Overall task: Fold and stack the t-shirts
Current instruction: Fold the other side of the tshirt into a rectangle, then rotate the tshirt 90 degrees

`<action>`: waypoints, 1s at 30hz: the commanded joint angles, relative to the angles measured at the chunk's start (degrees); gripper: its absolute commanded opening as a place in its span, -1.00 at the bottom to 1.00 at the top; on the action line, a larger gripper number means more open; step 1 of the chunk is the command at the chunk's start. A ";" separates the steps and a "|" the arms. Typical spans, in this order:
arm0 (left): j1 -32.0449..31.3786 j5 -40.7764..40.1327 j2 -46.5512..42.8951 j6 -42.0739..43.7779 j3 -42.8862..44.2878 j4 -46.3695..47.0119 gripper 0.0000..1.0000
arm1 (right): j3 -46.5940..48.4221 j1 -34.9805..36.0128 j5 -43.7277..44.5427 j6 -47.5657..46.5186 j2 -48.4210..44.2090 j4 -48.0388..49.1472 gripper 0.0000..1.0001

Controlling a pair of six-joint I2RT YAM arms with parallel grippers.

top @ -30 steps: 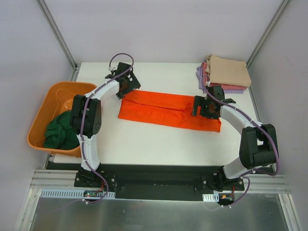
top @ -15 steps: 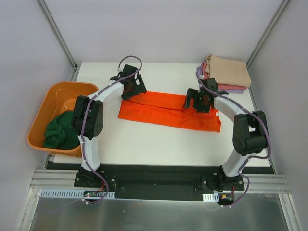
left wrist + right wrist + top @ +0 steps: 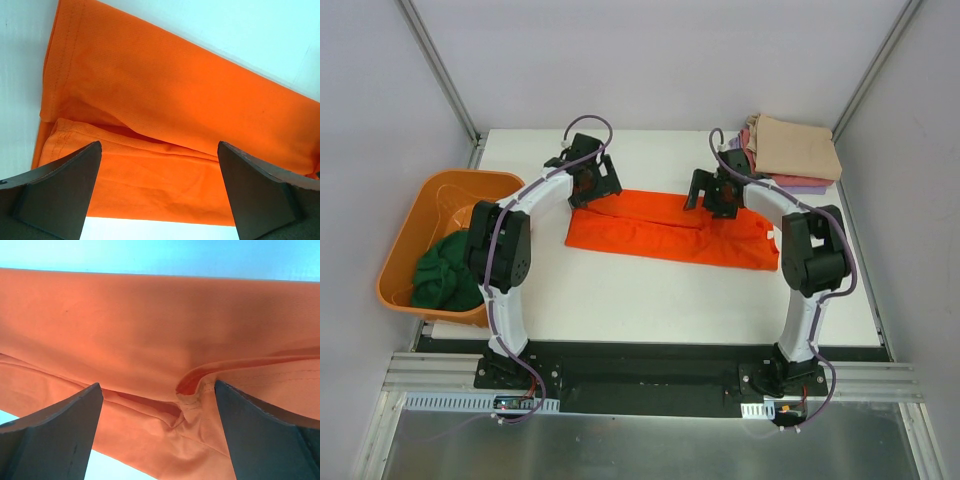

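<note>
Tub [image 3: 405, 240], orange and rigid, is seen at the left edge of the table [image 3: 650, 300], and a green shirt [image 3: 445, 275] is bunched inside it.

Next to the right, the left gripper [image 3: 588, 182] is held over the far left end of the orange shirt [image 3: 660, 235]. Its jaws are spread wide and nothing is gripped. In the left wrist view the two dark fingers [image 3: 60, 190] are set far apart, and between them the shirt's left end is seen, one layer folded over another, with a stitched hem along the left side. Whether the fingertips touch the cloth cannot be told.

The orange shirt is laid flat across the middle of the table as a long folded band, running left to right and slanting slightly toward the near edge at its right end.

The right gripper [image 3: 712, 192] is held over the far edge of that band, right of its middle. Its jaws are likewise spread wide, with nothing gripped. In the right wrist view a puckered, stitched edge of orange cloth is seen between the fingers.

At the far right corner of the table, close behind the orange shirt's right end, a folded stack is found: a tan shirt [image 3: 795, 148] on top, with edges of a pink-red shirt [image 3: 748, 138] and a lavender shirt [image 3: 810, 187] showing beneath it.
</note>
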 commanded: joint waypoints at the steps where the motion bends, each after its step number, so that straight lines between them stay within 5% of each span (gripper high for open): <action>1: 0.32 2.93 -0.43 3.02 4.05 -0.26 0.98 | 1.15 -0.12 4.62 -1.80 -4.54 -3.08 0.92; 8: 0.32 11.45 7.47 5.40 11.87 -0.08 0.98 | -10.97 -2.92 7.11 1.71 -14.83 -4.05 0.92; 16: 0.24 11.99 10.48 4.00 8.20 -0.08 0.98 | -13.19 -4.42 2.54 2.33 -10.19 -3.43 0.92; 24: -0.02 18.12 -2.86 2.24 -15.42 0.01 0.98 | -6.61 -3.63 -4.83 -4.94 -3.42 -5.27 0.92; 30: -8.18 21.74 -13.51 -3.03 -33.36 0.01 0.98 | 8.65 -1.79 -12.58 -13.75 8.33 -13.43 0.92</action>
